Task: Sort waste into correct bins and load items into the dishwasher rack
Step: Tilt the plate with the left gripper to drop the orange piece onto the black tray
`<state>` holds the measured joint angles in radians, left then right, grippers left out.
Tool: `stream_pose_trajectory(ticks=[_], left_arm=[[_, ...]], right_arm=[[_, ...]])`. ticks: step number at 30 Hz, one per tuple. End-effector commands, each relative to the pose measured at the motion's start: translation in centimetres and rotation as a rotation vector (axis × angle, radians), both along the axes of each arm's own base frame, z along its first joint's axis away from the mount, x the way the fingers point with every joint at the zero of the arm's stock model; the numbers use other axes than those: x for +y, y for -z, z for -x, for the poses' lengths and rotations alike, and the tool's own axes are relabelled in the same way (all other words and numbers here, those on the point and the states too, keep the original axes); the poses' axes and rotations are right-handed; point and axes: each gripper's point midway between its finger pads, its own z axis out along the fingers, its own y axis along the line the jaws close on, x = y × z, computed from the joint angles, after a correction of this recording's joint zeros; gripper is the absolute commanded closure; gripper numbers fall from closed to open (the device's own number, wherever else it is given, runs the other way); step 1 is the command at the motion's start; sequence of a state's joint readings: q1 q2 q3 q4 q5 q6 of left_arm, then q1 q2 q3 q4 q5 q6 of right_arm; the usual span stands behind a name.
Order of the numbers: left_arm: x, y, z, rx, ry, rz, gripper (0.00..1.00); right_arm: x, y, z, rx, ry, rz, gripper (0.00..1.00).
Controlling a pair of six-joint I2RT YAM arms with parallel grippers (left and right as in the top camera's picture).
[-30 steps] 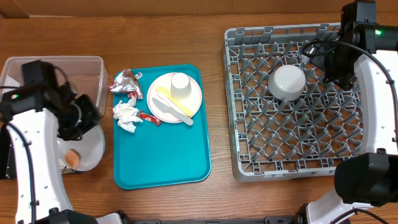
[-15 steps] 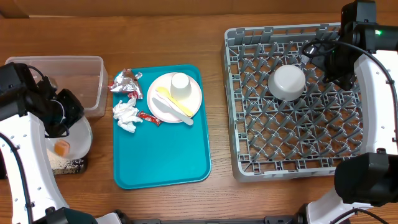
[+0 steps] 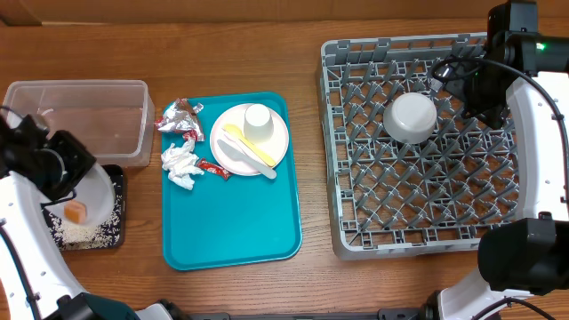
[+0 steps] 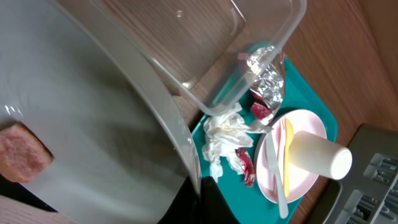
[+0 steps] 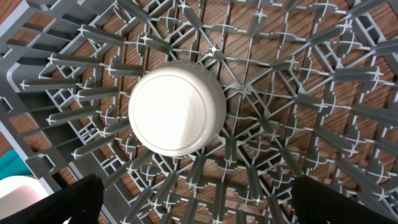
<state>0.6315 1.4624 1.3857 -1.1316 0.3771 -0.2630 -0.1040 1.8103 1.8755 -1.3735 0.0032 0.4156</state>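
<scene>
The orange food cube (image 3: pixel 76 211) clings to the tilted pale grey plate (image 3: pixel 96 196), directly above the black tray (image 3: pixel 119 182). The left gripper (image 4: pixel 198 193) is clamped on the plate's rim; the right gripper (image 5: pixel 199 208), spread wide and empty, hangs over the dishwasher rack (image 3: pixel 418 247).

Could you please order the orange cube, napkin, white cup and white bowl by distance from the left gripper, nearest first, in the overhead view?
From the left gripper:
1. orange cube, right beside it.
2. napkin, teal tray's left side.
3. white cup, farther right on that tray.
4. white bowl, in the rack, far right.
</scene>
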Motion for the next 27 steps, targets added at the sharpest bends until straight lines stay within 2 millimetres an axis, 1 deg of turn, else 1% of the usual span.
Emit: stream_pose_trajectory(ticks=[1,7,11,16,18,22,27], left_arm=[[0.4,-1.7,0.1,-0.074,0.039,-0.003,0.96],[0.4,-3.4,-0.7,-0.217,0.085,0.071,0.96],[0.9,-3.1,-0.6,-0.218,0.077,0.092,0.96],[0.3,-2.7,-0.9,-0.273,0.122,0.189,0.96],[0.4,-2.5,-0.8,-0.288,0.125,0.210,0.96],[1.6,-1.8,0.1,-0.286,0.097,0.203,0.96],[2.8,-2.0,0.9,-0.302,0.051,0.214,0.96]], right_arm=[[0.1,-0.4,0.0,-0.014,0.003,-0.005,0.00],[0.1,-0.4,0.0,-0.014,0.003,-0.005,0.00],[0.1,-0.4,0.0,-0.014,0.003,-0.005,0.00],[0.1,-0.4,0.0,-0.014,0.003,-0.005,0.00],[0.1,-0.4,0.0,-0.013,0.003,-0.005,0.00],[0.0,-0.4,0.0,-0.014,0.004,-0.005,0.00],[0.0,-0.4,0.0,-0.013,0.003,-0.005,0.00]])
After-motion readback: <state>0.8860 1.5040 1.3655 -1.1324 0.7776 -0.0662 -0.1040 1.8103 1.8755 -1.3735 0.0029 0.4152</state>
